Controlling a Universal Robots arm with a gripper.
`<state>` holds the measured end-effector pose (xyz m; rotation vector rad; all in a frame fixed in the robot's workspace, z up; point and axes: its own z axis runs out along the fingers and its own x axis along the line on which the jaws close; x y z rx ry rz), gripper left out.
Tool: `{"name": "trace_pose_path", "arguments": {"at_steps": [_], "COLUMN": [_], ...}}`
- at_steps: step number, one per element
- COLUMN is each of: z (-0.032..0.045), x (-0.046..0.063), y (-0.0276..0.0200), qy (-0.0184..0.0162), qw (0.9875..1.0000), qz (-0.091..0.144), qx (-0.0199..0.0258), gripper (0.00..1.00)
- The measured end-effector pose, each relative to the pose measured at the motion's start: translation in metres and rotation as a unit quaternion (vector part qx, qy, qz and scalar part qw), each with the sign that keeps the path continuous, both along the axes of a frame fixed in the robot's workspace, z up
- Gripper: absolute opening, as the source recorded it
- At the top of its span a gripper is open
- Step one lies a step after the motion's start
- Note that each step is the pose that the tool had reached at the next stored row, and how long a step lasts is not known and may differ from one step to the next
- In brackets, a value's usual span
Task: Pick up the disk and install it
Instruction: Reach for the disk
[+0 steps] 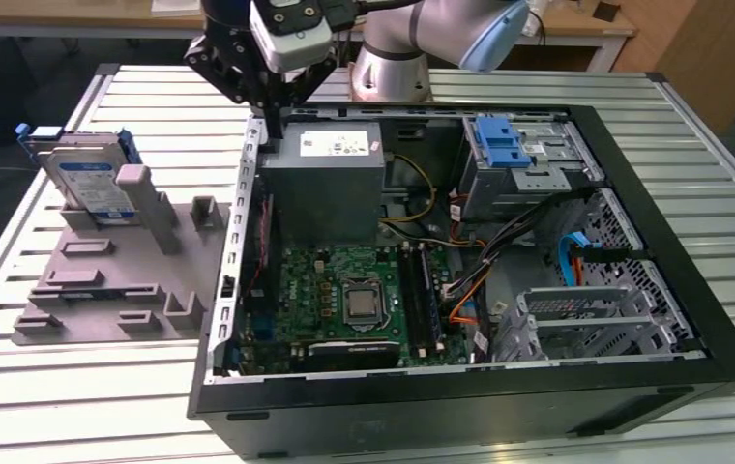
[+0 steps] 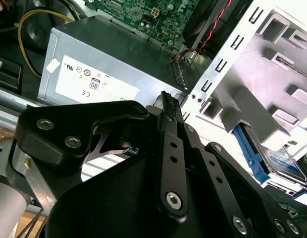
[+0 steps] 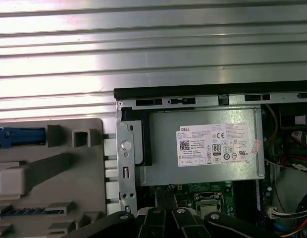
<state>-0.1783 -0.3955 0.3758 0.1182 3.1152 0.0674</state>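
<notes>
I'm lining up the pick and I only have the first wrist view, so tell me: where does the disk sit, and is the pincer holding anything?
Observer: In the exterior view the disk stands on edge in the grey holder fixture, outside the computer case, on the exterior view's left.
Operator: And the pincer?
Observer: The pincer is shut and empty. It hangs at the case's wall beside the power supply, apart from the disk.
Operator: What's on the far side of the case?
Observer: A metal drive cage with a blue latch on top, toward the exterior view's right.
</notes>
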Motion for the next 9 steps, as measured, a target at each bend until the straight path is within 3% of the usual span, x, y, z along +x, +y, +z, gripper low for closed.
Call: {"name": "trace_pose_path", "arguments": {"at_steps": [9], "z": [-0.0011], "x": [-0.0016], "y": [0.0000], "qy": [0.0003], "qw": [1.0000], "qz": [0.000], "qx": [0.0000], "gripper": [0.11]}}
